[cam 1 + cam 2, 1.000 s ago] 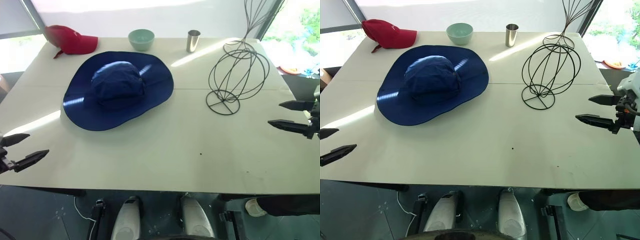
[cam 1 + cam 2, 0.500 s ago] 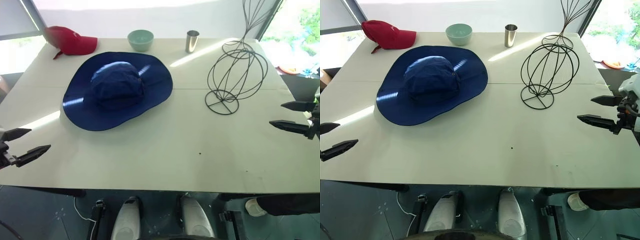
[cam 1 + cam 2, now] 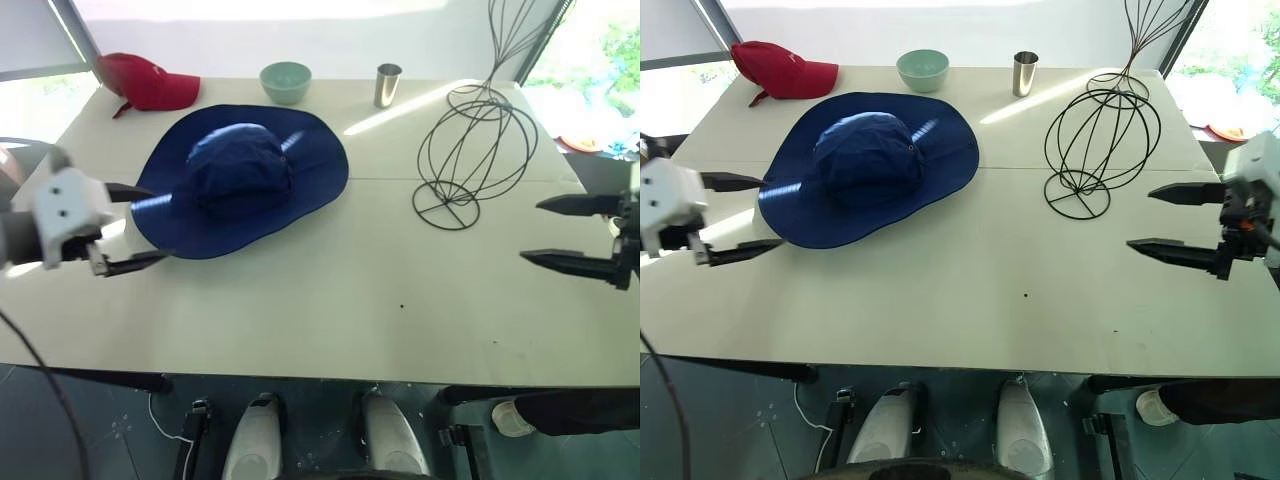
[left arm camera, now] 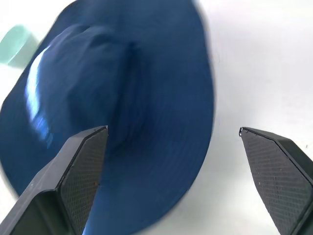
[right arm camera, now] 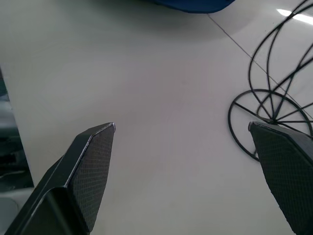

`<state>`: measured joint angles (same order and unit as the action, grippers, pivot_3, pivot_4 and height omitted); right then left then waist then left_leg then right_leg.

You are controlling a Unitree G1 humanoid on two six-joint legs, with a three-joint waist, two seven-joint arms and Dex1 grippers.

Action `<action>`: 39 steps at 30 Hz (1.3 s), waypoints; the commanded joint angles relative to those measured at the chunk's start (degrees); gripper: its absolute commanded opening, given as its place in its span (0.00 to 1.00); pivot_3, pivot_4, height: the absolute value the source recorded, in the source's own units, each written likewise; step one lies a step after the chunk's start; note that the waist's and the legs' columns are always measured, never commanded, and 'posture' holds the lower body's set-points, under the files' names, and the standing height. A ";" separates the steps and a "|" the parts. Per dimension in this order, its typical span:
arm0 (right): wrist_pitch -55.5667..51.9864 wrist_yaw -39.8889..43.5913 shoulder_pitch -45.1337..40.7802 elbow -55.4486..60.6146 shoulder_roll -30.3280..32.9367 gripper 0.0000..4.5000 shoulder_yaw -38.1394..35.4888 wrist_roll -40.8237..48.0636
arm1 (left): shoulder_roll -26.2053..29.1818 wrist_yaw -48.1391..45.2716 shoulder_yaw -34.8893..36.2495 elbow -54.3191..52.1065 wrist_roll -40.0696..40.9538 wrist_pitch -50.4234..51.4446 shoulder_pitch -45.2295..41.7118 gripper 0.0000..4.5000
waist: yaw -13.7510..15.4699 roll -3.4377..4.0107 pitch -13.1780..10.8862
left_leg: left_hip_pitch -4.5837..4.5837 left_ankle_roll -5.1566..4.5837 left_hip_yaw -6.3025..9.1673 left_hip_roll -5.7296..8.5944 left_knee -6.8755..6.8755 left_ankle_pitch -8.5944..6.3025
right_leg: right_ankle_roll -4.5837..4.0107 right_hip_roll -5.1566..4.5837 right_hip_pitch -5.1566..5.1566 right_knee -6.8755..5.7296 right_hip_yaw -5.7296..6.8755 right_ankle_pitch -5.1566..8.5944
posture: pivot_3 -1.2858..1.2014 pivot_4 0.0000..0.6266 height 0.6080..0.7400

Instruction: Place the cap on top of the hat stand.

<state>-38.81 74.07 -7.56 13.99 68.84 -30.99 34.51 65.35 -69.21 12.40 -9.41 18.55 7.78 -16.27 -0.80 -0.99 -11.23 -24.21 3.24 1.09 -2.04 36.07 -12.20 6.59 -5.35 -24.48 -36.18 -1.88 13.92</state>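
Note:
The cap (image 3: pixel 240 175), a navy sun hat with a wide floppy brim, lies crown up on the left half of the white table (image 3: pixel 350 300). My left gripper (image 3: pixel 158 222) is open at the brim's near-left edge, its fingers above the rim; the left wrist view has the cap (image 4: pixel 122 112) right ahead between them. The hat stand (image 3: pixel 475 160), a dark wire globe on a round wire base, stands right of the cap. My right gripper (image 3: pixel 530 231) is open and empty over the table's right edge, near and to the right of the stand's base (image 5: pixel 264 122).
Along the table's far edge are a red baseball cap (image 3: pixel 150 82), a pale green bowl (image 3: pixel 285 80) and a metal cup (image 3: pixel 387 85). A taller wire frame (image 3: pixel 505 40) rises behind the hat stand. Bare tabletop lies between the two grippers.
My left gripper has swung up and right from the table's near-left corner to the cap's brim, rolling as it went. My right gripper has come a little leftward over the table edge.

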 commanded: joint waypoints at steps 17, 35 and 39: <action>-9.65 -8.60 8.99 15.83 -4.31 1.00 -13.54 6.21 | -22.31 25.37 -26.48 19.49 -40.63 -19.52 -18.31 1.00 | 0.25 -0.10 0.03 | -0.14 -0.03 0.23 0.02 0.24 0.02 | 0.47 0.09 0.13 0.03 -0.01 -0.27 | 0.52 0.24 0.99; -11.52 -11.92 9.37 17.60 -3.78 1.00 -15.48 9.15 | -28.45 38.10 -26.84 29.64 -48.30 -14.73 -23.70 0.52 | 0.24 -0.11 0.04 | -0.12 -0.03 0.31 0.03 0.27 0.02 | 0.53 0.14 0.18 0.00 -0.01 -0.30 | 0.52 0.24 0.99; -10.05 -12.34 9.36 16.92 -3.46 1.00 -16.04 7.34 | -29.34 37.53 -25.97 31.31 -46.01 -14.31 -28.00 0.16 | 0.23 -0.12 0.03 | -0.13 -0.03 0.35 0.03 0.28 0.02 | 0.53 0.16 0.18 0.00 0.00 -0.31 | 0.52 0.24 0.99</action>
<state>-50.32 62.01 2.39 31.12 64.22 -44.40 42.75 35.85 -31.96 -15.86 22.59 -29.10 -6.52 -41.85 -0.57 -1.10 -11.20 -24.34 3.21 1.43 -2.01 36.35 -12.18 7.12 -5.19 -24.30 -36.18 -1.88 13.61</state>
